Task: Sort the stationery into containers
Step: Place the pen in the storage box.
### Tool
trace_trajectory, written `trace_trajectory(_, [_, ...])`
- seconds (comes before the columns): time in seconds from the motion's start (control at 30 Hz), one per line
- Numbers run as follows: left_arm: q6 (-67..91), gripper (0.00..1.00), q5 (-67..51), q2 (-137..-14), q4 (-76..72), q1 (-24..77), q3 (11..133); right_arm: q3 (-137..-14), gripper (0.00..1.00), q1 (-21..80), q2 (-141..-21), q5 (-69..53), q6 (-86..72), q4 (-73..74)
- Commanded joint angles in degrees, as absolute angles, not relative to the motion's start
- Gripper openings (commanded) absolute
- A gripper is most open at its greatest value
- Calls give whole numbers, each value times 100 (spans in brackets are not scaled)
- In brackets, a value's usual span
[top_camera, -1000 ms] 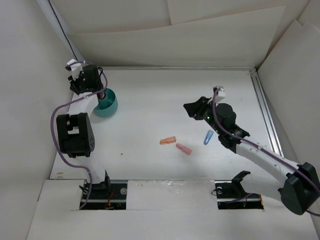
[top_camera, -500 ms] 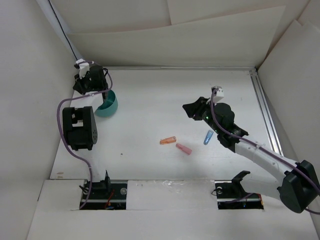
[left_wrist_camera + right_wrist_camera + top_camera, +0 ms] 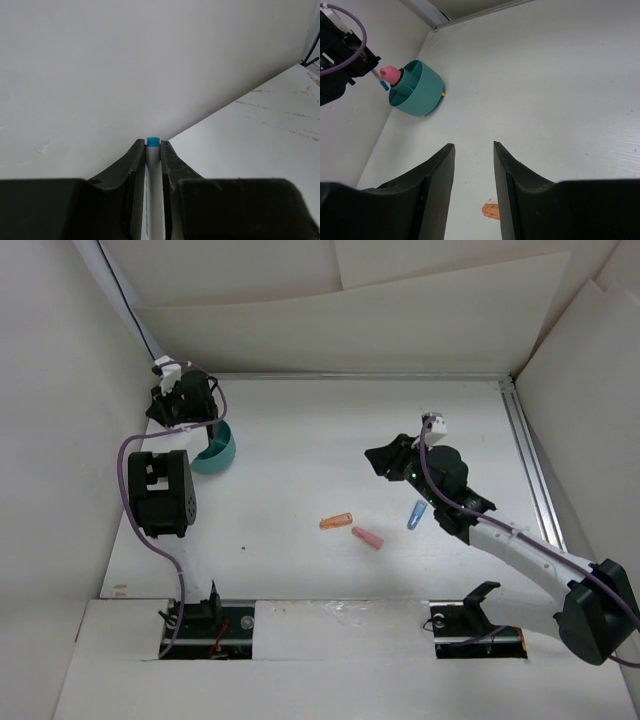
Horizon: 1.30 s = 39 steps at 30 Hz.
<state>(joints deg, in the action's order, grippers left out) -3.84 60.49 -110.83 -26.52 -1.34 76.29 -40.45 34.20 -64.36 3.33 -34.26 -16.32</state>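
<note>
**Q:** Where is the cup?
**A:** The teal cup (image 3: 215,452) stands at the far left of the table (image 3: 320,420), near the left wall. Inner dividers split it into compartments. A pink stub (image 3: 391,75) sticks up out of one of them.

**Q:** Where is the loose stationery?
**A:** Three short pieces lie mid-table, well apart from the cup. The orange piece (image 3: 336,522) and the pink piece (image 3: 368,537) are just beside each other. The light-blue piece (image 3: 416,514) lies to their right, near the right arm.

**Q:** What is the state of the left gripper (image 3: 153,147)?
**A:** It is at the cup's far-left rim. The fingers are almost closed, clamped on a thin white pen (image 3: 153,195) with a blue end. The blue end is near the pink stub. Whether it is inside the cup cannot be told.

**Q:** What is the state of the right gripper (image 3: 473,147)?
**A:** It is above the table, right of centre, and faces the cup. The fingers are partly open and hold nothing.
</note>
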Motion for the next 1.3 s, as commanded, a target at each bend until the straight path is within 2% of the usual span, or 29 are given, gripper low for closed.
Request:
trace_trajectory(0.0, [-422, 0, 6205, -11048, -2953, -114, 7655, -4289, 43, 3454, -6434, 290, -3331, -1898])
trace_trajectory(1.1, [-88, 1, 6319, -11101, -2839, -62, 7400, -4342, 44, 3454, -6319, 290, -3331, -1846])
trace_trajectory(1.27, [-88, 7, 6319, -11153, -2892, -62, 7400, -4342, 44, 3454, -6319, 290, -3331, -1846])
